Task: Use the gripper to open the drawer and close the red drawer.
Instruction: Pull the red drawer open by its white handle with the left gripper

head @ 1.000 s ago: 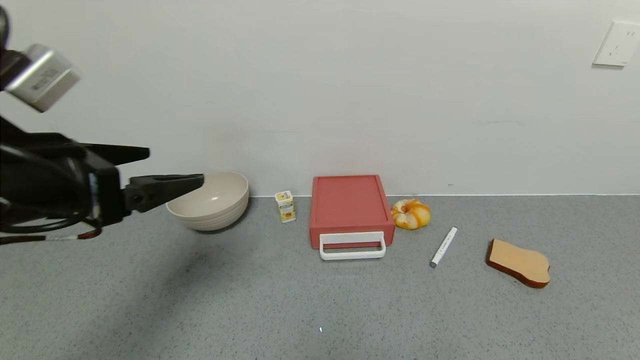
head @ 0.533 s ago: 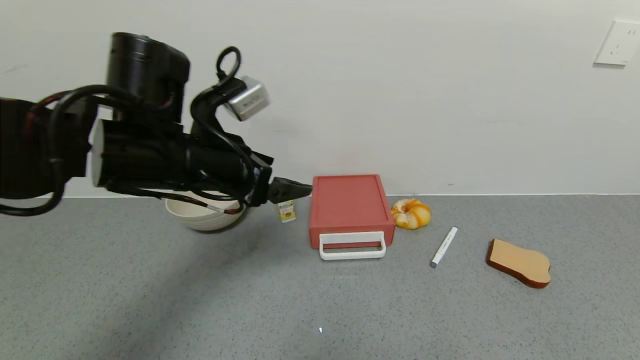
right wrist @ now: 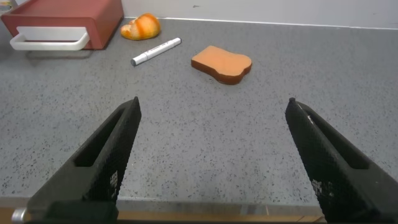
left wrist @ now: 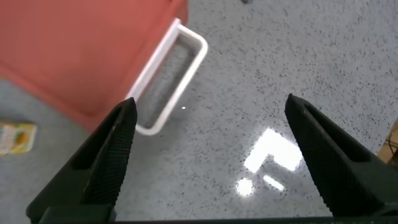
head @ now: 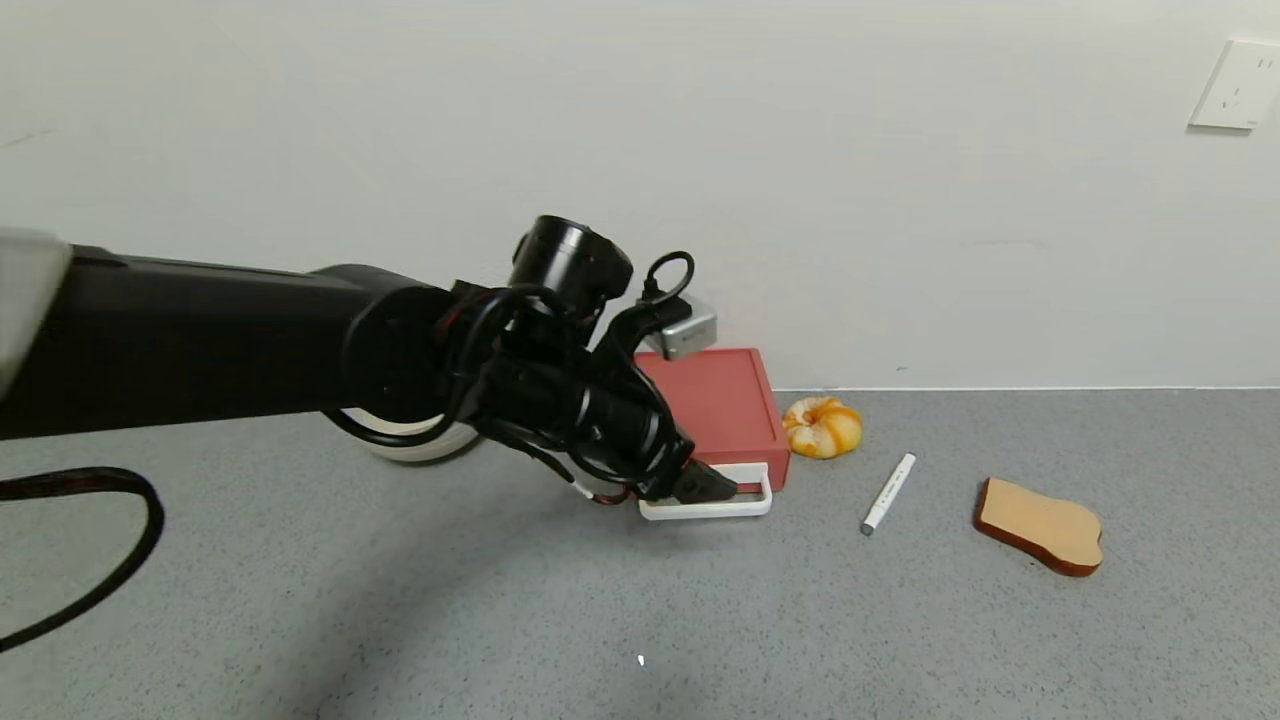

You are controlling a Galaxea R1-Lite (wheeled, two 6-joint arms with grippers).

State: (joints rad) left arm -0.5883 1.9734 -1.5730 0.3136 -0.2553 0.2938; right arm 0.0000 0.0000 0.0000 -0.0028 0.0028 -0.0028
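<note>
The salmon-red drawer box stands against the wall with its drawer shut and its white loop handle sticking out in front, above the counter. It also shows in the left wrist view with the handle, and in the right wrist view. My left gripper is open, well above the counter over the handle's left part. My right gripper is open, parked over the near counter edge, out of the head view.
A beige bowl is mostly hidden behind my left arm. A small yellow carton lies left of the box. A glazed bun, a white marker and a toast slice lie to the right.
My left arm has swung in from the far left, past the bowl, and come partway down, still well above the drawer's white handle. The drawer box has not moved.
</note>
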